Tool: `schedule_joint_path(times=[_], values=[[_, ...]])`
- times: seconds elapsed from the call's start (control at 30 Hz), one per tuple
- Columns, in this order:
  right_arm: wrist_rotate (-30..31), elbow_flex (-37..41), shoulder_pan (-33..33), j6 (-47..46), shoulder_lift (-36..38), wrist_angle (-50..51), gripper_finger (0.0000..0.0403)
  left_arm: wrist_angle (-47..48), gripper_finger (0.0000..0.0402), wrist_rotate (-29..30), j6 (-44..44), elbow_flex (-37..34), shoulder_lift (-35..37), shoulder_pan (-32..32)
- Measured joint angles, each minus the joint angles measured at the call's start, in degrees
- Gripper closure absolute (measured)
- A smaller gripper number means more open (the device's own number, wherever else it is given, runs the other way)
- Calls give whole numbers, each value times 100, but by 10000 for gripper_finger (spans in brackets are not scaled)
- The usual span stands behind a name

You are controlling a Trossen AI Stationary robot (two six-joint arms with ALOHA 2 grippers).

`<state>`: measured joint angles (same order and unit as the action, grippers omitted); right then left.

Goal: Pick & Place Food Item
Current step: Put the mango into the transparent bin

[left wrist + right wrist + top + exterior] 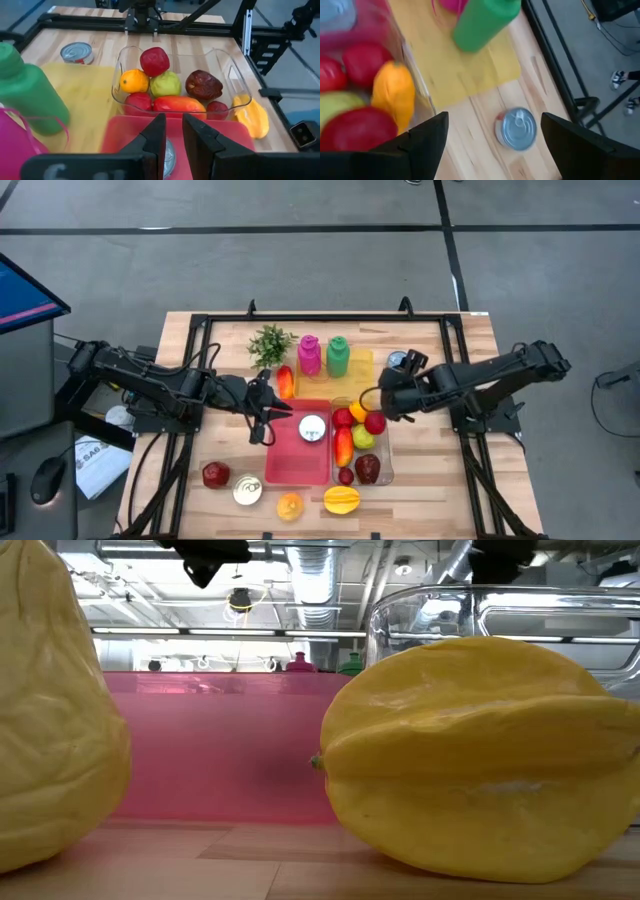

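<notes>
Left gripper (pixel 268 412): hovers at the left edge of the red tray (pixel 290 465), its two dark fingers (pixel 155 137) nearly closed with a thin gap, nothing held between them.
Right gripper (pixel 383 402): hangs over the far end of the clear bin (pixel 386 465), fingers spread wide apart and empty; through its own camera the gap frames a round silver tin (pixel 516 129) on bare wood.
Clear bin: transparent, rounded-corner plastic, sitting just right of the red tray; it holds the food items packed together — a glossy red apple (pixel 154 61), an orange (pixel 134 81), a pale green apple (pixel 166 83), a long red-orange mango (pixel 178 104) and a wrinkled dark red fruit (pixel 203 85).
Red tray: flat, smooth, rectangular plastic, with a shiny metal can (pixel 312 428) lying at its far end.
Bottles: a magenta bottle (pixel 309 355) and a green bottle (pixel 338 356), both smooth and upright on a yellow mat (pixel 360 364) behind the tray.
Starfruit (pixel 341 499): ridged, waxy yellow, lying on the tabletop (pixel 430 490) near the front edge, just in front of the bin.
Front row: a dark red fruit (pixel 215 474), a can with a pale lid (pixel 247 491) and a small orange fruit (pixel 290 505), spaced along the wood.
Plant (pixel 269 344): spiky green sprig, left of the bottles.
</notes>
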<state>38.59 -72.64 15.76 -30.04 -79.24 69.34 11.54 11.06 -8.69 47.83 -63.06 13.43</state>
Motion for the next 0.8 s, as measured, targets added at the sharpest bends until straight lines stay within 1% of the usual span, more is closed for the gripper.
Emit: schedule_joint_path(times=[0.13, 0.27, 0.33, 0.4, 0.5, 0.57, 0.6, 0.7, 0.8], values=[[7, 0, -181, 42, 0, -435, 91, -1, 349, -1, -224, 0, 0, 0], [10, 0, -373, 44, 2, -459, 92, 2, 349, 49, -233, 1, 0, 0], [26, 0, -445, 44, 2, -319, 92, 1, 349, 299, -232, 0, 0, 0], [25, 0, -502, 44, 2, -174, 92, 2, 349, 678, -281, 0, 0, 0], [26, 0, -586, 20, 2, -96, 92, 2, 349, 1453, -744, 0, 1, 0], [47, 0, -624, 19, 2, -105, 92, 2, 349, 1853, -1023, 0, 1, -2], [69, 0, -629, 25, 2, -110, 92, 2, 349, 1974, -1106, 0, 0, -3], [388, 2, -588, 223, 2, -117, 99, 4, 349, 2014, -1126, 0, 0, 0], [666, 7, -476, 497, 17, -116, 123, 2, 349, 2013, -1079, 0, 0, 0]])
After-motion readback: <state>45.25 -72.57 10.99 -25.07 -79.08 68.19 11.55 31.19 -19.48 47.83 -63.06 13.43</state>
